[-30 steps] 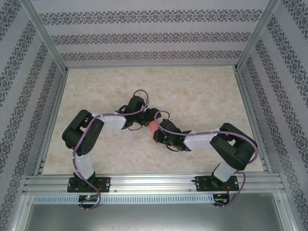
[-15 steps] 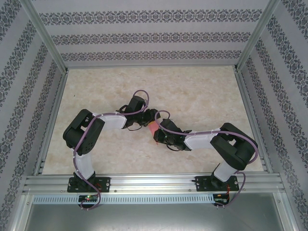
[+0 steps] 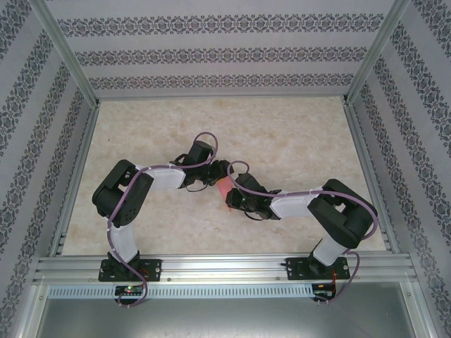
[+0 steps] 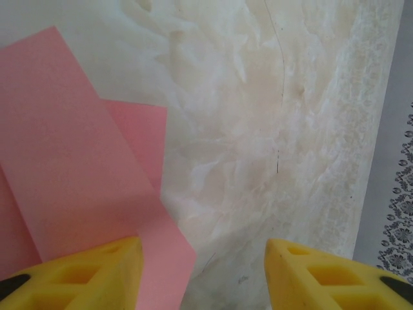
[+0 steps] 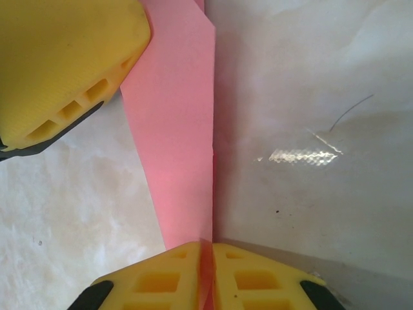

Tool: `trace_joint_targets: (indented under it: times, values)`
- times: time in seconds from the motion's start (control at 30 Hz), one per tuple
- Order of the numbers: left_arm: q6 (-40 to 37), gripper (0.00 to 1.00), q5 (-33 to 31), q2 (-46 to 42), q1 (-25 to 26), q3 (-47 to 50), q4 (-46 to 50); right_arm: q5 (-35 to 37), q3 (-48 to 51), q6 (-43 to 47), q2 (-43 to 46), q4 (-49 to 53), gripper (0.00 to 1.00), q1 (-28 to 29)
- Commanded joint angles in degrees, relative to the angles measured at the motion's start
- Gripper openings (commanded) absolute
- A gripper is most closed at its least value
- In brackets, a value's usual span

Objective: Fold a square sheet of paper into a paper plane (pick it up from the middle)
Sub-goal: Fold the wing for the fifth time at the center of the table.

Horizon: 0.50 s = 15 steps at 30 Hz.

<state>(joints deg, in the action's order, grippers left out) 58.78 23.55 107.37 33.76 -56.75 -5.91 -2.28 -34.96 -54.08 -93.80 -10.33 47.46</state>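
Observation:
The pink-red sheet of paper is folded into a narrow, layered, pointed shape and lies at the table's middle. My right gripper is shut on its near end. The paper's crease stands upright between the pressed yellow fingers. My left gripper is open. Its left finger rests at the paper's edge and its right finger is over bare table. That left arm's finger sits beside the paper's far end. From above, the two grippers, left and right, meet at the paper.
The marbled tabletop is ringed by aluminium rails and patterned walls. A strip of clear tape glints on the table to the right of the paper.
My right gripper's fingers have pressed tighter together on the paper. Both arms have hardly moved.

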Motion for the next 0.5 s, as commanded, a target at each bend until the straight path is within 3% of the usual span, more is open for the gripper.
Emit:
trace_joint_targets:
  times: [0.0,0.47]
  values:
    - [-0.98,0.54,-1.22,0.78,-0.62,0.53,1.21,-1.34,-0.57,-0.13,-2.44,-2.15,0.13,-0.43]
    - [-0.6,0.53,-1.57,0.23,-0.97,2.6,0.46,-2.64,-1.15,-0.16,-4.24,0.18,0.1,-0.79]
